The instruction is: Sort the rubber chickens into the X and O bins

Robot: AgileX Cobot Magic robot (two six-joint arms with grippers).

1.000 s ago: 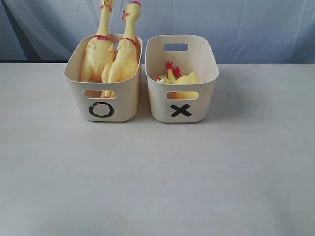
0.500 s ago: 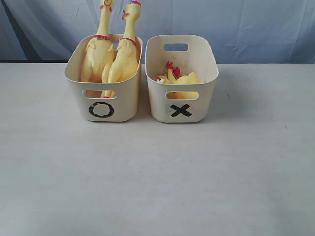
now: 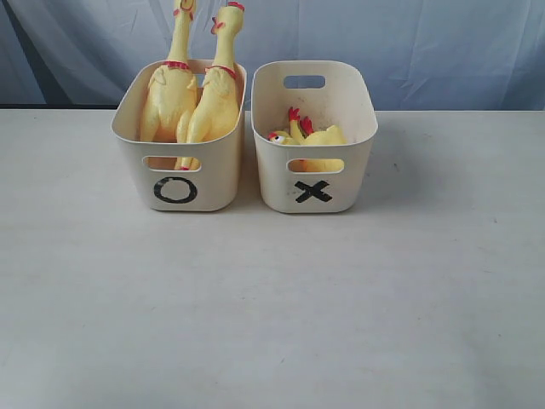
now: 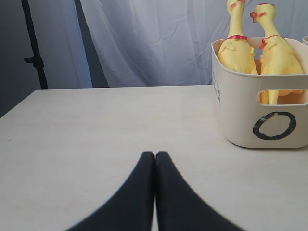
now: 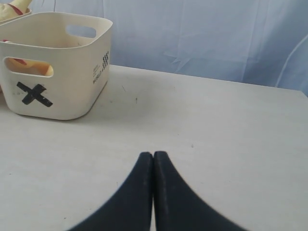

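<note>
Two long rubber chickens [image 3: 192, 94] stand upright in the cream O bin [image 3: 213, 183], necks rising above its rim; the left wrist view shows the same chickens [image 4: 257, 48] in the O bin [image 4: 236, 110]. Smaller rubber chickens [image 3: 311, 138] lie in the X bin [image 3: 349, 183], which stands right of the O bin. Yellow shows through the handle slot of the X bin [image 5: 72, 91] in the right wrist view. My left gripper [image 4: 155, 155] is shut on nothing, well above the table, away from the O bin. My right gripper [image 5: 153, 155] is shut and empty too. Neither gripper shows in the exterior view.
The pale table [image 3: 272, 298] spreads in front of the two bins. A blue-white cloth backdrop [image 3: 426, 43] hangs behind. A dark stand pole [image 4: 36, 48] rises beyond the table's corner in the left wrist view.
</note>
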